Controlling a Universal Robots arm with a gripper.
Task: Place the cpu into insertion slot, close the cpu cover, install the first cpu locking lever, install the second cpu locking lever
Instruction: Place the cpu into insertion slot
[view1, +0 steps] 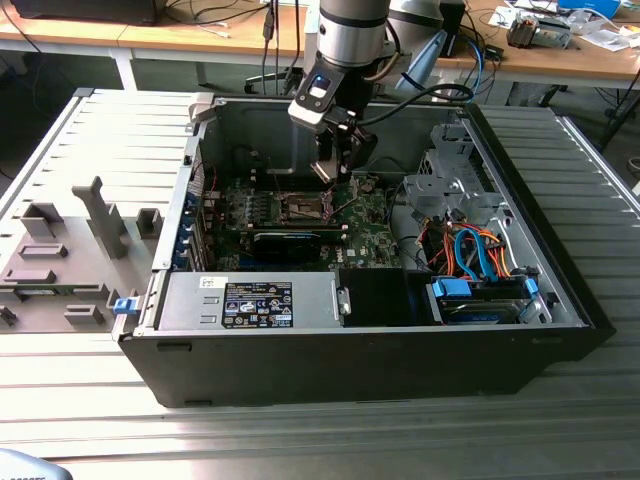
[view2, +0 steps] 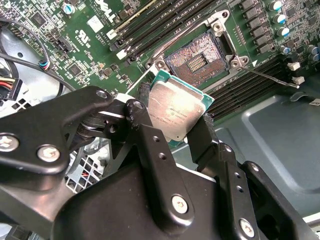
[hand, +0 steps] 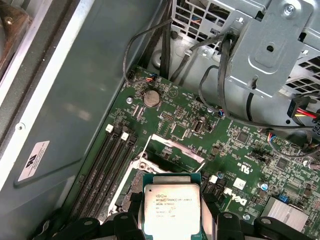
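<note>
Inside the open computer case (view1: 350, 370), the insertion slot (view1: 303, 207) lies bare on the green board (view1: 372, 238). Just to its right in the exterior view, my tool (view1: 335, 165) hangs above the board, clamped on the cpu (view2: 175, 112) by two opposite edges. The cpu is close to the slot and not yet seated. I judge it wants squaring to the rim, then a level, straight descent without sliding.

Pale silver cpu (view2: 175, 112) hangs just short of the open insertion slot (view2: 197, 60).

Insertion slot (view2: 196, 61) lies uncovered; drive cage (view1: 450, 185) and cables (view1: 467, 254) stand nearby.
</note>
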